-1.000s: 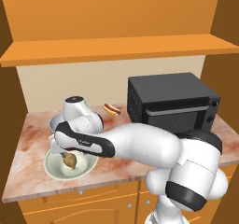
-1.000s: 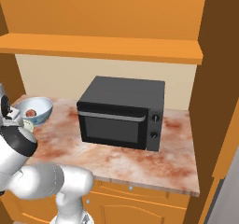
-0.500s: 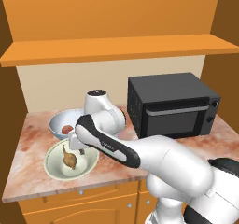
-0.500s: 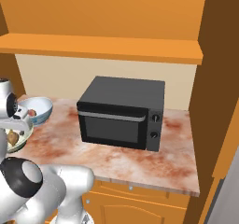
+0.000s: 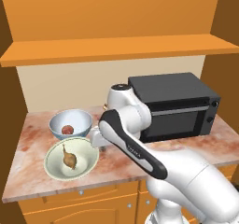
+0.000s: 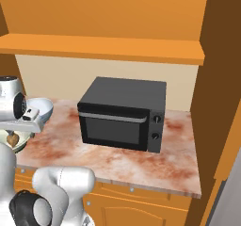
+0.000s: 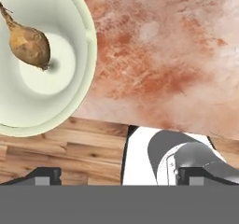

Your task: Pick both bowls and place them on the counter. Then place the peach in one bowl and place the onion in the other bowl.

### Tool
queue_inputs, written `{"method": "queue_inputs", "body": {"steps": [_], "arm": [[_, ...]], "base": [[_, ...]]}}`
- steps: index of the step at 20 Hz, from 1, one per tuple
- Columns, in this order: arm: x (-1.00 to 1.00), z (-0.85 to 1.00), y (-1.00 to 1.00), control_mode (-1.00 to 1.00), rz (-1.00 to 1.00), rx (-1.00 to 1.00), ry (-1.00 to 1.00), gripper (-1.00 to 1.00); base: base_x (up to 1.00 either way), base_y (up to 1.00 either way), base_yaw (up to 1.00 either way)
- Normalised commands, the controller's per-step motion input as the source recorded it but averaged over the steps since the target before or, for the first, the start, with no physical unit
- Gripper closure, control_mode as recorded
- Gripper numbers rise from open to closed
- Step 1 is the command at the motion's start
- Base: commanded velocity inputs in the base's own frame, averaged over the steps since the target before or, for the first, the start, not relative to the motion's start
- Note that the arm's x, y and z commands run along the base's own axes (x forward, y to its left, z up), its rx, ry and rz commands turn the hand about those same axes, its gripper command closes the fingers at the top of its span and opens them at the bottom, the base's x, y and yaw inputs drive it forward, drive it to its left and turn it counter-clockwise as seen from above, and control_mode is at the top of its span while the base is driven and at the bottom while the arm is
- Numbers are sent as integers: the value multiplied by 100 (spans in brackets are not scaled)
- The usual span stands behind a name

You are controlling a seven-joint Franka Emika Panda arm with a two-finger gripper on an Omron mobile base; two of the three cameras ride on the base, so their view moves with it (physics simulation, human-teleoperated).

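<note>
A: Jaws?
B: My gripper (image 7: 119, 175) is spread wide, holding nothing. A second ago I hung over the cream bowl (image 5: 71, 158); now I've pulled off to its side, above bare counter (image 5: 28, 139).

A: Onion?
B: Onion (image 5: 69, 159) lies in the cream bowl, same as before.

A: Peach?
B: Peach (image 5: 67, 129) sits in the white-blue bowl (image 5: 71, 124), just behind. Both bowls on the counter, left of the microwave (image 5: 175, 105).

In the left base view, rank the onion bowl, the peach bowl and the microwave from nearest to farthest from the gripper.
1. Cream bowl holding the onion, just left of the gripper.
2. White bowl holding the peach, behind-left.
3. Microwave, right.
</note>
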Motion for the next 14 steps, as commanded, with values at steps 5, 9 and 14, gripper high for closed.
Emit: {"method": "queue_inputs", "body": {"steps": [5, 9, 14], "arm": [[-25, 29, -66, -100, 0, -5, 0, -100], [-28, 26, -68, -100, 0, -6, 0, -100], [-21, 24, -69, -100, 0, 0, 0, -100]], "base": [[0, 0, 0], [0, 0, 0], [0, 0, 0]]}}
